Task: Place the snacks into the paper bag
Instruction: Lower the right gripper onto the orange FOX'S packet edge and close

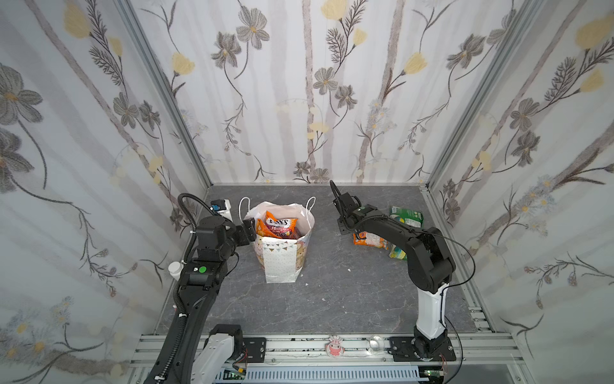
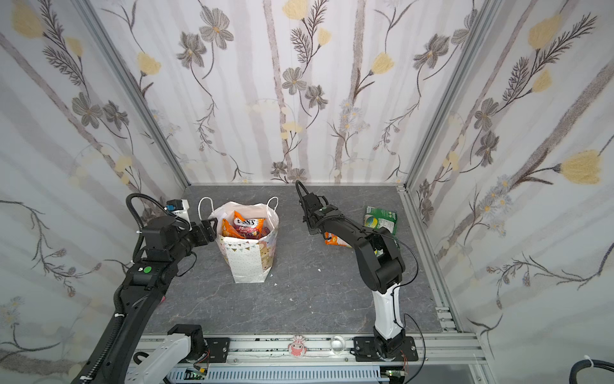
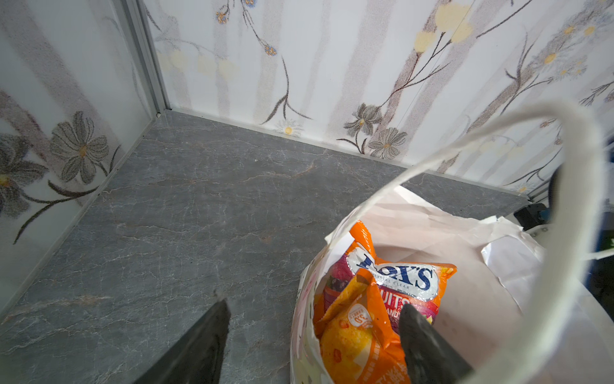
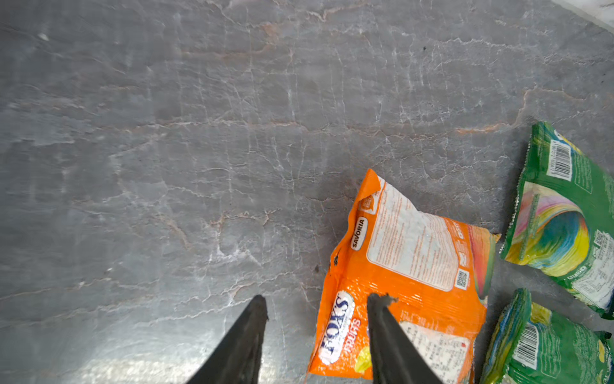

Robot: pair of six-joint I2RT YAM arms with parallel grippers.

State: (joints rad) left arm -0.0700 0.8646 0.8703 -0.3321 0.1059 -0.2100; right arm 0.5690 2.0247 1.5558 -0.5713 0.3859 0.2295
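**A:** Start close in. What are the fingers (image 4: 239,342) of the right gripper (image 4: 319,299) doing?

**B:** They stand apart with nothing between them. One dark tip hangs over the end of the orange Fox's Fruits packet (image 4: 415,266), and its mate hangs over bare grey table (image 4: 166,166).

**A:** So the packet sits off to one side of the gap?

**B:** Yes, it isn't centred. In a top view the packet (image 1: 367,239) lies just right of the gripper (image 1: 342,229) and slightly lower, partly hidden under the forearm. Its long axis seems to run roughly the way the fingers point. I judge they would close across the narrow width after shifting sideways and dropping.

**A:** And beyond it?

**B:** A green packet (image 4: 564,216) and a second green packet (image 4: 548,349) lie flat on the table, further from the tips.

**A:** What about the left gripper (image 3: 314,307)?

**B:** Its fingers are parted too and straddle the wall of the paper bag (image 3: 432,232). One is outside and one is inside, next to a Fox's candy bag (image 3: 395,276), and they pinch nothing. The bag (image 1: 280,262) stands upright, left of centre in both top views.

**A:** Which arm should take the next packet?

**B:** The right one, since it is much the nearer
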